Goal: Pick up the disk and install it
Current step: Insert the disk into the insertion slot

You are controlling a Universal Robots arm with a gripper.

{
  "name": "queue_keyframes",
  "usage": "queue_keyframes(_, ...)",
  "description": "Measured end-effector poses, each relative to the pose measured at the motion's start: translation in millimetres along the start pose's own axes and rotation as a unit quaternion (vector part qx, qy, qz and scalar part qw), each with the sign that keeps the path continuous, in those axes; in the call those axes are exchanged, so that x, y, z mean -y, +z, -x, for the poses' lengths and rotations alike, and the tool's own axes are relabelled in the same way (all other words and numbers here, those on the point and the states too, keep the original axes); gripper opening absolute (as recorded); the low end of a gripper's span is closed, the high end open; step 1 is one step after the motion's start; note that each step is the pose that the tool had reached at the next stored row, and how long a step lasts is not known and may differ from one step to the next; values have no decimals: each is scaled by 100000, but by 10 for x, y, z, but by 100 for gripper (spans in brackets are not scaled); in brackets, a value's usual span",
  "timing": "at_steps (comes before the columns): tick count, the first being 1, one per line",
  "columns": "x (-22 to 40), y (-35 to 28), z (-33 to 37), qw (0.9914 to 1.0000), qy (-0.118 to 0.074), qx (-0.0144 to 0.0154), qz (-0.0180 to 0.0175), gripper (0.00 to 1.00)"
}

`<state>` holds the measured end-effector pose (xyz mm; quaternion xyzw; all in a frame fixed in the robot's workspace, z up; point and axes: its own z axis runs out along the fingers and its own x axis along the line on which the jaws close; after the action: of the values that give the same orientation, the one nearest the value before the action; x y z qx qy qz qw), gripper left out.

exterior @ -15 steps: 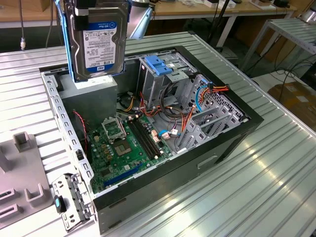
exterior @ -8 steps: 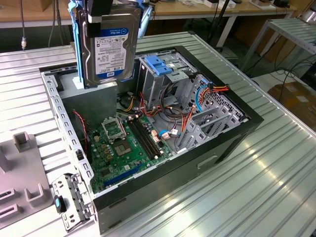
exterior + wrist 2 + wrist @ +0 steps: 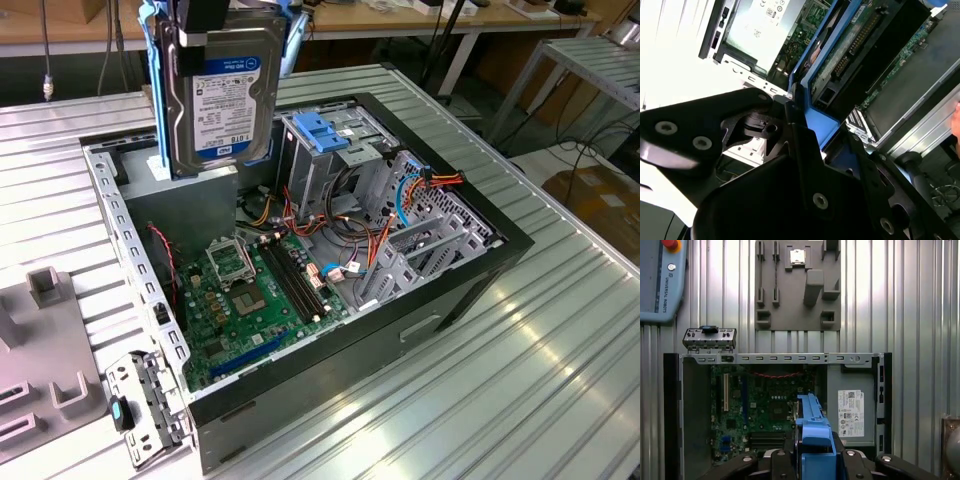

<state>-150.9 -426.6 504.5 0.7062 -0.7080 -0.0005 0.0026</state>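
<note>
The disk [image 3: 222,98], a silver drive with a white-and-blue label and blue side rails, hangs upright above the back of the open computer case [image 3: 470,290]. My gripper [image 3: 214,22] is shut on its upper end, clamping the blue rails. In the first wrist view, looking straight down, the blue rail [image 3: 813,429] sits between the black fingers [image 3: 774,460] above the motherboard [image 3: 755,405]. The second wrist view shows the disk's green circuit-board underside [image 3: 855,47], with a blue rail [image 3: 812,132] held in the black gripper linkage.
The metal drive cage with a blue latch plate [image 3: 325,133] stands inside the case to the exterior view's right of the disk. A grey power supply with a white sticker [image 3: 850,407] fills one corner. On the ribbed table lie a grey fixture plate [image 3: 797,287], a metal bracket [image 3: 709,338] and a teach pendant [image 3: 660,280].
</note>
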Motion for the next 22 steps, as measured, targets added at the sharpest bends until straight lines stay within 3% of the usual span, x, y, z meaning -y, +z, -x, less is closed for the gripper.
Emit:
queue_keyframes(16, 8, 0, -121, 100000, 5, 2, -2, 37)
queue_keyframes(22, 112, 1, -150, 100000, 6, 0, 0, 37)
